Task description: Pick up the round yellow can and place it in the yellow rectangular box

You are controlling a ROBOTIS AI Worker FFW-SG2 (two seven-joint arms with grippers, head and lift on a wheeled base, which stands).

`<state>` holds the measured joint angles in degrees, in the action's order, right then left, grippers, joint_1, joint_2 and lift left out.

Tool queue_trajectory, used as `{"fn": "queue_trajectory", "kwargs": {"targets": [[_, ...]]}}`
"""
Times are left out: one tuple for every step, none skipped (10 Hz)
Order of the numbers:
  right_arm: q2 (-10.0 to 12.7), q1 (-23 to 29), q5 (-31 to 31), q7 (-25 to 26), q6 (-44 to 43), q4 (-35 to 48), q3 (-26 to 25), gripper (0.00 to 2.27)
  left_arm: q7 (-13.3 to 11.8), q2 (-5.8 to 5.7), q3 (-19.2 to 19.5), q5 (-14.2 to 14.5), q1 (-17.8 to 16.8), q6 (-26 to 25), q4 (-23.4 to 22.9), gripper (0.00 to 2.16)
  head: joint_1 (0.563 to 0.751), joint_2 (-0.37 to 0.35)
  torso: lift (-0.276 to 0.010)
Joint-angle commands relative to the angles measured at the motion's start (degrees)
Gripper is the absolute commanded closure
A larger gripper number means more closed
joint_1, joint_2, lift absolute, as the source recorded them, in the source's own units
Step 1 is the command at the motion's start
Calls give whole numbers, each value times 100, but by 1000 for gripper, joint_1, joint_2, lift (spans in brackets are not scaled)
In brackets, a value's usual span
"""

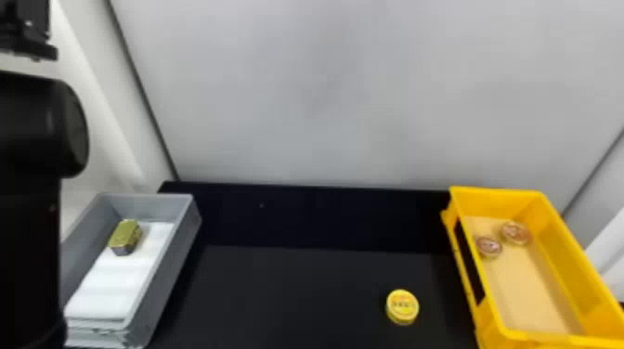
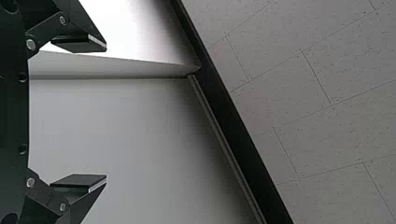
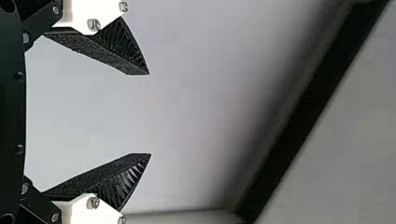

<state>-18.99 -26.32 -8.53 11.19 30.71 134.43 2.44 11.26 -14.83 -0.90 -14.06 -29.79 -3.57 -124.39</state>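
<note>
Currently, round yellow can (image 1: 402, 306) sits on worktop (image 1: 297, 292), 5 o'clock in head view.
L claw (image 2: 106, 113) & R claw (image 3: 150, 114) both released; yellow box (image 1: 492, 204) at 4 o'clock w/ 2 round tins (image 1: 515, 233).

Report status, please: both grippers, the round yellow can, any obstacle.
Left black gripper, right black gripper open. Round yellow can on black table, left of yellow rectangular plastic box. Possible obstacle: two round reddish tins toward box's far end.

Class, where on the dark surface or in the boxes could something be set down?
Dark tabletop between grey box and round yellow can; also yellow box's near floor. Crowded: that box's far end, around two tins; grey box's far end, around the gold block.
</note>
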Motion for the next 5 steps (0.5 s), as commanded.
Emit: {"fn": "queue_trajectory", "kwargs": {"targets": [[273, -22, 685, -223, 1212, -180, -253, 200, 0, 6, -7, 0, 0, -21, 11, 266, 663, 54, -10], [502, -295, 501, -988, 2425, -251, -384, 199, 0, 6, -7, 0, 9, -74, 11, 266, 663, 54, -10], [695, -629, -326, -2474, 3401, -470, -420, 200, 0, 24, -24, 0, 0, -118, 20, 265, 663, 54, -10], [678, -681, -458, -3177, 3568, -804, -314, 197, 9, 33, -15, -9, 0, -109, 29, 266, 663, 54, -10], [678, -681, -686, -3643, 3753, -1068, -147, 197, 9, 33, -15, -9, 9, -118, 37, 265, 663, 54, -10]]}}
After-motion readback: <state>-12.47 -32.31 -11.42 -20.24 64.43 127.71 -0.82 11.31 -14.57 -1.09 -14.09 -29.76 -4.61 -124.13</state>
